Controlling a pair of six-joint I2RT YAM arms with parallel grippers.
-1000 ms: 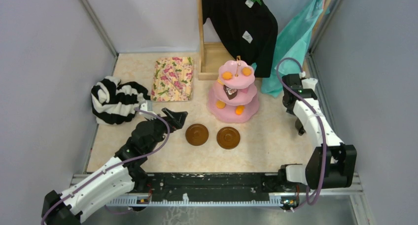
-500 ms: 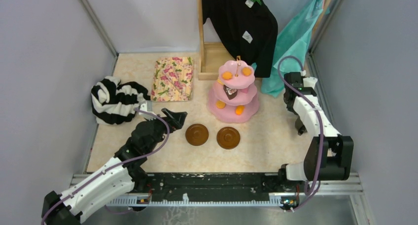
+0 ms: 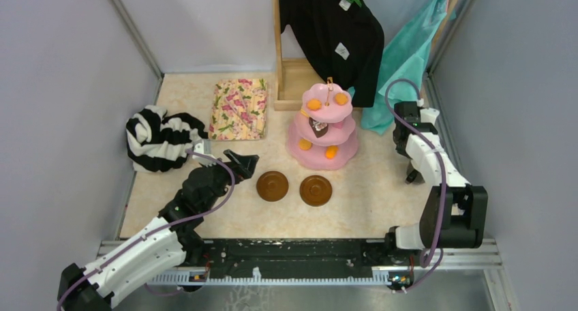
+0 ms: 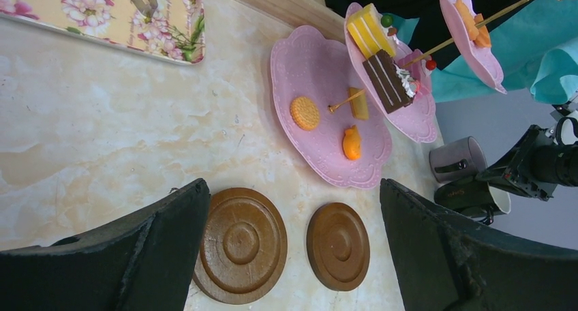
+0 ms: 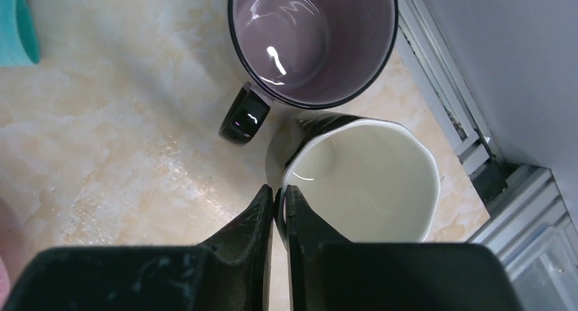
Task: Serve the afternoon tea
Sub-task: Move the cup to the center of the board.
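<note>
- Centrally on the surface (image 3: 382, 195) stands the pink cake stand (image 3: 317, 157), with toy pastries (image 3: 313, 104) on its tiers.
- Two brown saucers lie flat at 7 o'clock from the stand. The left saucer (image 3: 272, 186) and the right saucer (image 3: 315, 190) sit side by side, apart.
- At the 3 o'clock edge of the surface, the wrist view shows the cream mug (image 5: 368, 181) upright, with the lilac mug (image 5: 313, 38) just beside it at 11 o'clock.
- The right arm folds up from its base, its forearm running toward 12 o'clock along the right wall and its wrist tipped downward.
- Its right hand (image 5: 276, 198) is pressed nearly together, pinching the cream mug's rim at 9 o'clock, one finger outside the wall and one inside.
- The left arm stretches low from 7 o'clock toward 1 o'clock.
- The left hand (image 3: 243, 159) is spread wide, just at 9 o'clock of the left saucer. No finger touches the saucer.
- A striped garment (image 3: 160, 139) lies bunched at 9 o'clock, and a floral tray (image 3: 238, 108) lies flat at 11 o'clock.
</note>
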